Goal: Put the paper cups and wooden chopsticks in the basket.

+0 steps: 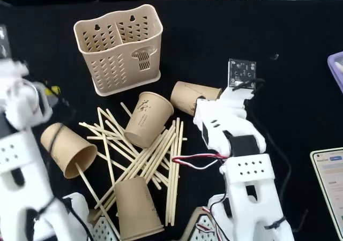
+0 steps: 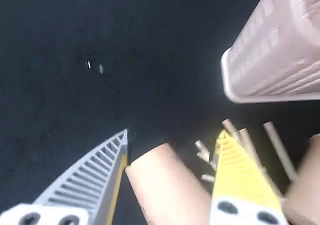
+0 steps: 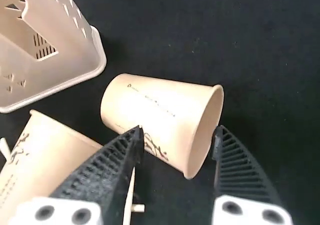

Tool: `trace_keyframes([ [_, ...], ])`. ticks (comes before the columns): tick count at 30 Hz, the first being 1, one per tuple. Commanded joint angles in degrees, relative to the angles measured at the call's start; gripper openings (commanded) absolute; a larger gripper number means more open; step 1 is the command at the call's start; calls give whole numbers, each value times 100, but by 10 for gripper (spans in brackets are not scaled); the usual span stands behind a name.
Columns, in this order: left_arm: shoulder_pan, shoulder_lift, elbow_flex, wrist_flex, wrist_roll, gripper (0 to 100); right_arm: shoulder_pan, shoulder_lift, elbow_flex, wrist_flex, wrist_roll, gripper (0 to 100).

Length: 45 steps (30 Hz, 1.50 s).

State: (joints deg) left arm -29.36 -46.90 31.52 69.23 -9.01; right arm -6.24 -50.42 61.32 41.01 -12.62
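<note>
The beige slotted basket (image 1: pixel 119 48) stands upright at the back of the black table. Several paper cups lie around a loose pile of wooden chopsticks (image 1: pixel 142 158). One lying cup (image 3: pixel 165 125) sits between the black fingers of my open right gripper (image 3: pixel 177 132), its mouth beside one finger; it is the cup (image 1: pixel 193 96) at the right arm's tip. My left gripper (image 2: pixel 172 134) is open, and a cup (image 2: pixel 167 185) lies on the table below its grey finger (image 2: pixel 95 180) and yellow finger (image 2: pixel 240 175). Other cups rest at the left (image 1: pixel 67 149), middle (image 1: pixel 147 118) and front (image 1: pixel 136 209).
A small black board (image 1: pixel 242 72) is mounted on the right arm's wrist. A purple container (image 1: pixel 336 69) and a phone (image 1: pixel 329 182) sit at the right edge. Bare black cloth stretches behind and to the right of the basket (image 3: pixel 35 45).
</note>
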Motion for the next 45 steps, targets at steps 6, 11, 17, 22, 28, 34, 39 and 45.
trace_keyframes([
  [6,4,-1134,2519,-1574,281,274,105,1209,-180,-703,-70,219],
  [11,84,-1134,2853,-1609,756,274,97,1807,-470,-721,-70,219],
  [17,31,-1204,3152,-1600,897,274,167,1991,-523,-730,-53,44],
  [22,31,-1204,3169,-1582,897,274,466,1253,-356,-571,-18,14],
  [28,31,-1204,3196,-1574,905,274,633,-295,-848,624,1081,11],
  [34,31,-1204,3257,-1574,905,274,598,-505,-3160,2066,1846,11],
  [39,31,-1204,3257,-1574,905,274,-220,602,-5385,2444,1890,11],
  [45,31,-1204,3266,-1565,905,274,-1451,2501,-7275,2453,2769,11],
])
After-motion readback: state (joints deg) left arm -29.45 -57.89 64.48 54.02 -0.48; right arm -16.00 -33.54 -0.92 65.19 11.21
